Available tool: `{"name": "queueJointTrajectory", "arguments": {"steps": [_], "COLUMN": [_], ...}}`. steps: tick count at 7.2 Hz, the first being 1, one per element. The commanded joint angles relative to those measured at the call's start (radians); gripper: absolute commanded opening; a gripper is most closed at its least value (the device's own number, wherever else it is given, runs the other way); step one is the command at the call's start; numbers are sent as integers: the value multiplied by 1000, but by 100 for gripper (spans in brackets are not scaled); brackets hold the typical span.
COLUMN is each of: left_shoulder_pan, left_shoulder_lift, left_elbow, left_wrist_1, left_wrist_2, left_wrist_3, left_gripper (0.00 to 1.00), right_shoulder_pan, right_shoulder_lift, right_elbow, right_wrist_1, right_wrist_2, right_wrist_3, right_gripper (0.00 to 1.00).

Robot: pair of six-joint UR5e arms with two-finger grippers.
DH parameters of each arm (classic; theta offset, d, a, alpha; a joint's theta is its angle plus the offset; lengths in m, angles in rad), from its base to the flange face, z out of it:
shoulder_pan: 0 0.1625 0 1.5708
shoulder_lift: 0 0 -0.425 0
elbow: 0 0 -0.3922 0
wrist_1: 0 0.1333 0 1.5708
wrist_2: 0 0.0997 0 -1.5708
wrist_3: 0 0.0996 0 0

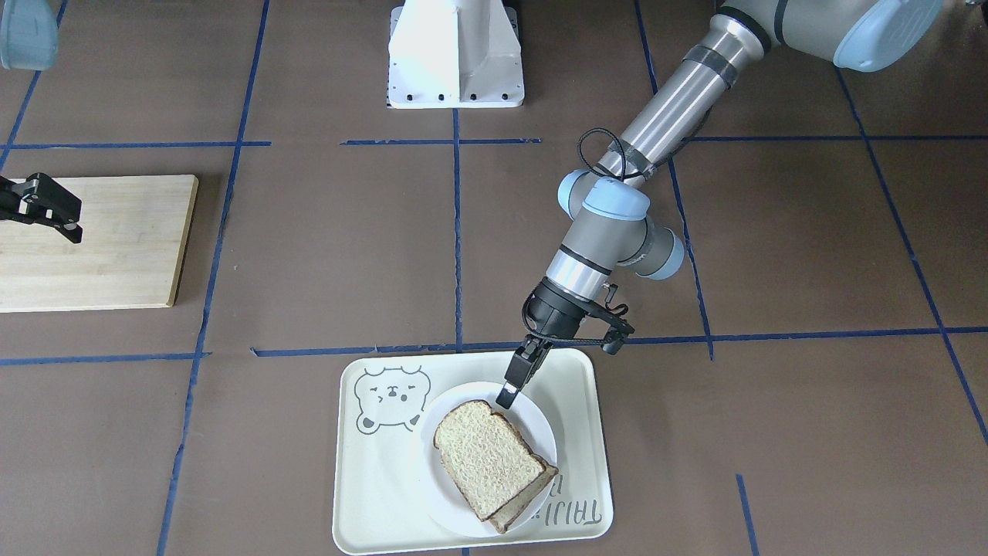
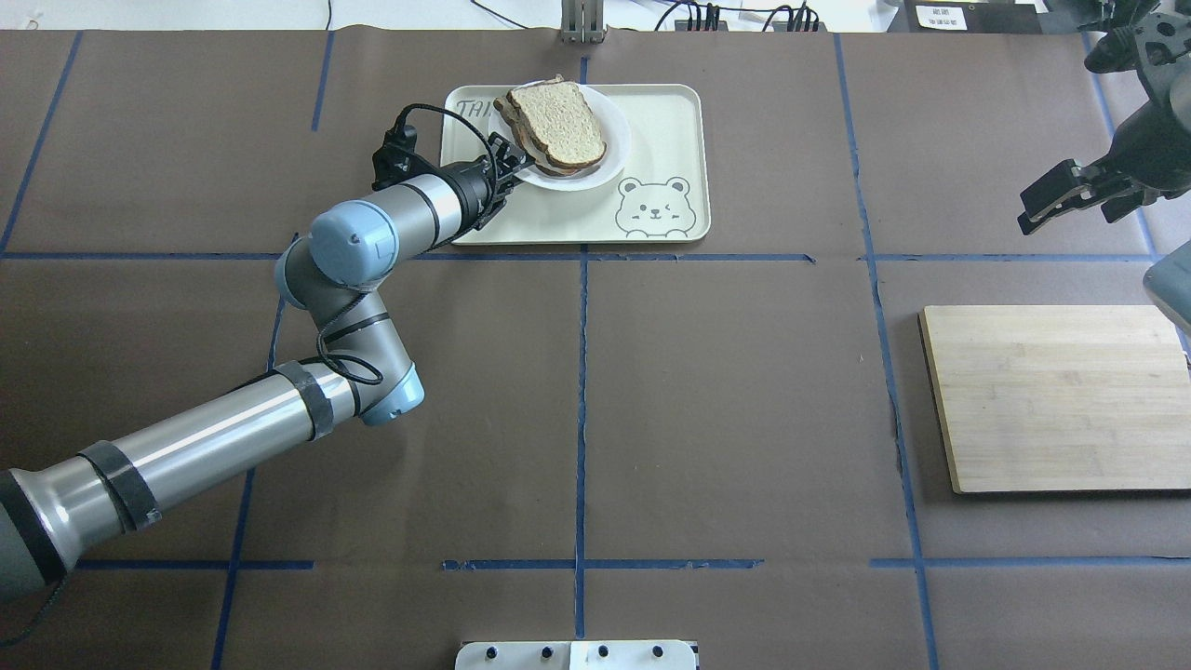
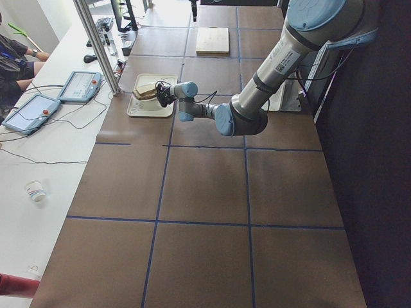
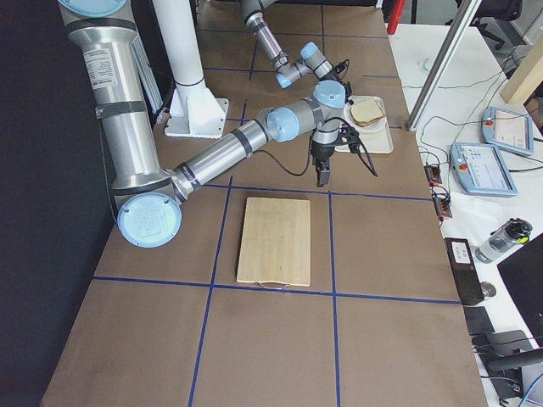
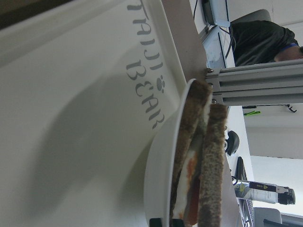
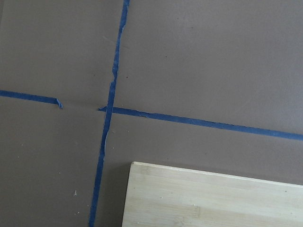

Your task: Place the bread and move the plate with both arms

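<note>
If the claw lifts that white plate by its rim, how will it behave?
The plate looks rigid, so it likely won't flex. Held at one edge by the left claw, it may tilt. The stacked bread overhangs the rim and could slide off.

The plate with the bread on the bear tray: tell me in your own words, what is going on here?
The bread already lies on top of another slice on the plate, which sits on the bear tray. The left gripper is at the plate's rim; whether it grips the rim cannot be told. The right gripper hangs open near the wooden board, holding nothing.
</note>
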Motion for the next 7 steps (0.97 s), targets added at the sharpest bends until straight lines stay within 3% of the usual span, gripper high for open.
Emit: {"name": "queueJointTrajectory", "arguments": {"steps": [1,5,7], "left_shoulder_pan": [-110,-387,-530], "left_shoulder_lift": [122,437,622], "left_elbow": [-250,-810,-1017], "left_wrist_1": [264,890,1160], "left_wrist_2": [-237,-605,-663], "left_wrist_3": [101,666,1098], "left_gripper": [100,100,100], "right_shoulder_pan": [4,41,117], "right_shoulder_lift": [0,-35,-110], "right_elbow": [-7,-33,-33], "right_wrist_1": [4,32,33], "right_wrist_2": [12,19,45], "right_wrist_3": [-1,-12,-132], "right_gripper": [100,100,100]}}
